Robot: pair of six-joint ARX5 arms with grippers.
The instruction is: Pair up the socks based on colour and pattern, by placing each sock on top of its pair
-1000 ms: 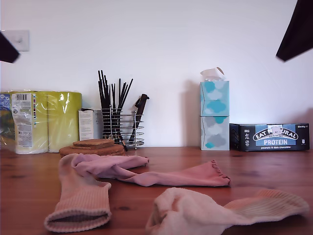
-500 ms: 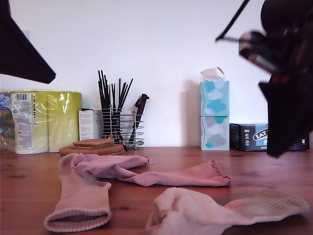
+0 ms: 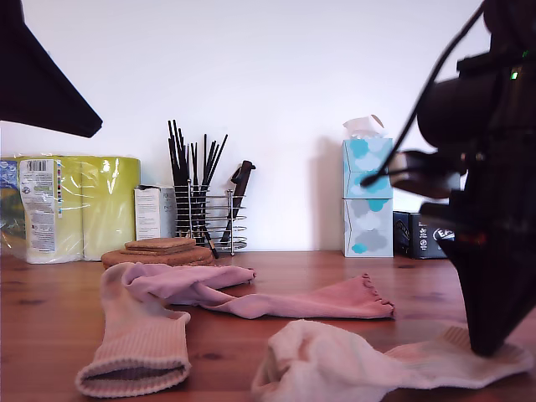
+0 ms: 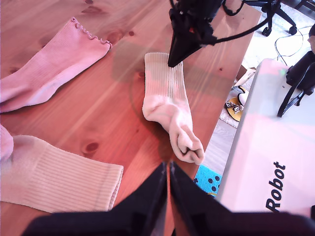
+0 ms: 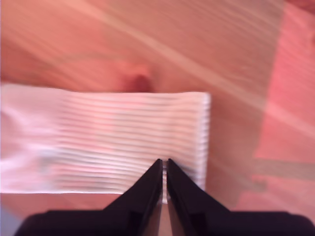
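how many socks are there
4: frilly pink sock mid-table, other pink sock overlapping it, cream sock at the exterior view's left, second cream sock below my second gripper.

A plain white wall [image 3: 276, 75] fills the upper part of the exterior view, evenly lit. A wall plate is hidden at upper left. Below it a reddish pine table [image 3: 419, 289] with knots spans the frame. In the first wrist view, pale floor [image 4: 231, 110] is seen past the table edge at right, with a chair base [image 4: 273, 14] and cables [image 4: 288, 42] at upper right.
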